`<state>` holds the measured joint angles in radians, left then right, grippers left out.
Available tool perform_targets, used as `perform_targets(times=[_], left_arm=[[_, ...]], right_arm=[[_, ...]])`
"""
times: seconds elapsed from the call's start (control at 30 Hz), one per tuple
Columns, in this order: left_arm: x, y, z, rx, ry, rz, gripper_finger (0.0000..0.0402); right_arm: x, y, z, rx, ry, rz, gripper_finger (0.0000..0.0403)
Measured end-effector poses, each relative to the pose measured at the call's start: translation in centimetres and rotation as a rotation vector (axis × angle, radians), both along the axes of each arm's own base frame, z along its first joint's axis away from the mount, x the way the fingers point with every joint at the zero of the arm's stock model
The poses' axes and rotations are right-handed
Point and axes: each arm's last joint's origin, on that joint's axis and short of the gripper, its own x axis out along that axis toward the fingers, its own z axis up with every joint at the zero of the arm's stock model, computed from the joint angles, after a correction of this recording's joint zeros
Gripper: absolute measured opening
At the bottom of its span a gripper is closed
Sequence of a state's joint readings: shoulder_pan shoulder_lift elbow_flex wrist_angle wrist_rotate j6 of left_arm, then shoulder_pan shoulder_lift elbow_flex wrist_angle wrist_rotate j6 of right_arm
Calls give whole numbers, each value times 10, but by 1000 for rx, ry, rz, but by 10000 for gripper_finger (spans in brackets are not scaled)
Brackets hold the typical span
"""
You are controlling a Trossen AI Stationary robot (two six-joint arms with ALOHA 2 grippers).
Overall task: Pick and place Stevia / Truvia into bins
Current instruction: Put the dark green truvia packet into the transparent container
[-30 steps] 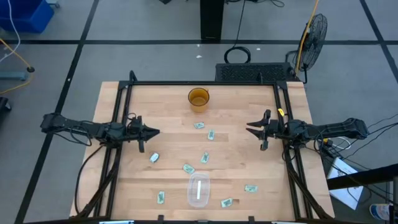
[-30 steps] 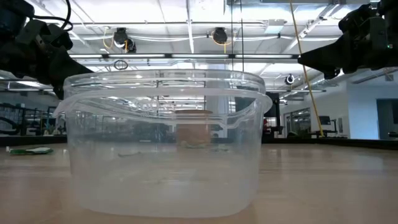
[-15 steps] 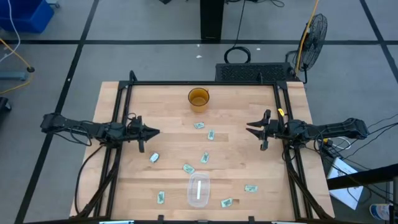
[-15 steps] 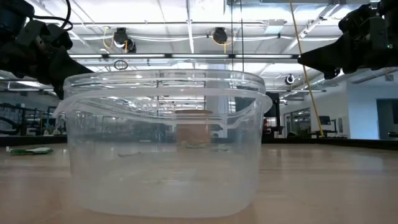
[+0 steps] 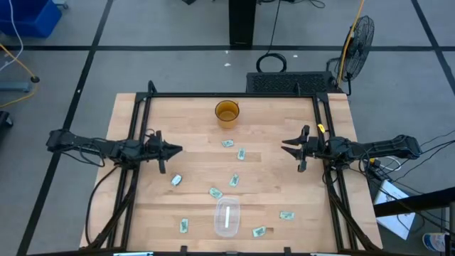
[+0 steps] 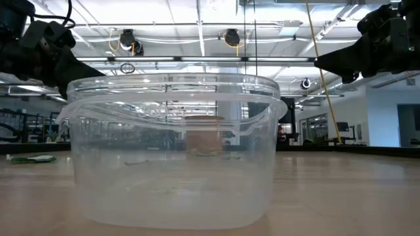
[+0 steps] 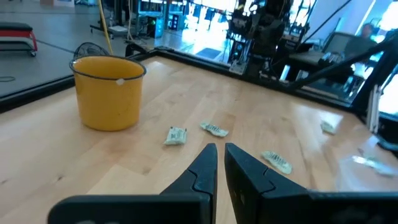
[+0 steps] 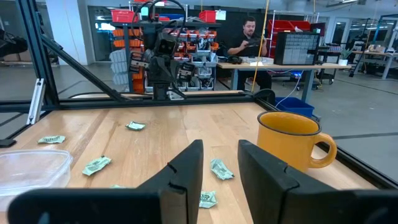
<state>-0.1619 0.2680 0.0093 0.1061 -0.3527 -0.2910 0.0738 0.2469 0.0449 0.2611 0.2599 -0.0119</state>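
Note:
Several pale green-and-white sachets lie flat and scattered on the wooden table, for instance near the middle (image 5: 242, 153), toward the left (image 5: 176, 180) and near the front edge (image 5: 259, 231). The clear bin (image 5: 217, 213) stands near the front edge; it looks empty. In the low view the bin (image 6: 170, 151) fills the foreground. My left gripper (image 5: 178, 151) hovers over the left half with its fingers (image 7: 211, 163) almost together, touching nothing. My right gripper (image 5: 284, 147) hovers over the right half, open (image 8: 219, 149) and empty.
A round amber cup (image 5: 227, 112) stands near the far edge, between the two grippers' lines of sight. A black frame (image 5: 234, 94) borders the table's far and side edges. A person (image 8: 249, 37) sits at a desk in the room beyond. Bare wood lies between the sachets.

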Motion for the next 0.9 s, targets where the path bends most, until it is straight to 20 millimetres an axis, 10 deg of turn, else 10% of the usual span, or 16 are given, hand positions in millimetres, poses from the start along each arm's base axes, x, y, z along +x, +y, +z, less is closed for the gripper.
perform_targets(times=[0.9], left_arm=[[5, -3, 0, -48, -9, -43, 35]], right_arm=[[0, 0, 0, 0, 0, 0, 94]])
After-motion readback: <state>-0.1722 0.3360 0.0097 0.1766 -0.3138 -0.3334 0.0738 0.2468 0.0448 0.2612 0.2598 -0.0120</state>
